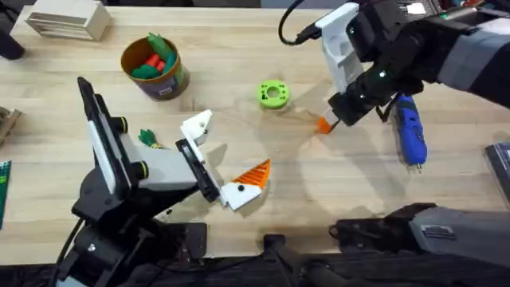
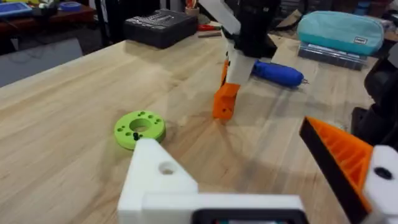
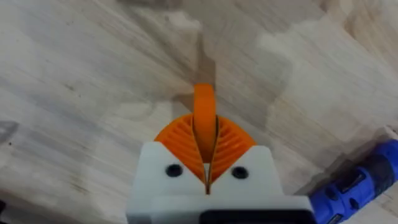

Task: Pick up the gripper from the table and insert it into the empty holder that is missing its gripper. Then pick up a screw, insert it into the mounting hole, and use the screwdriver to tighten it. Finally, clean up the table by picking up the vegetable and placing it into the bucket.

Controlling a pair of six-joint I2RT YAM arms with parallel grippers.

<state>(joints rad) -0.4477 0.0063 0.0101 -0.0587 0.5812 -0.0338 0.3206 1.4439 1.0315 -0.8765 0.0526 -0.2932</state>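
Note:
The orange gripper [image 1: 323, 124] hangs upright just over the table, with my right gripper [image 1: 331, 118] shut on it. In the right wrist view it [image 3: 204, 112] sits clamped between my two orange pads [image 3: 174, 137]. My left gripper [image 1: 227, 155] lies open near the table's front. Its far finger is the bare white holder [image 1: 198, 127], with the mounting hole [image 2: 166, 168] in its face. Its other finger carries an orange ribbed pad [image 1: 256, 171]. The blue-handled screwdriver [image 1: 412, 131] lies right of my right gripper. The dark green vegetable [image 1: 148, 138] lies beside the left arm.
A lime green ring [image 1: 272, 94] with holes sits between the two grippers. The bucket [image 1: 163, 80] with toy vegetables stands at the back left. A slatted wooden block [image 1: 68, 20] is in the far left corner. A teal pouch [image 2: 339, 28] lies beyond the screwdriver.

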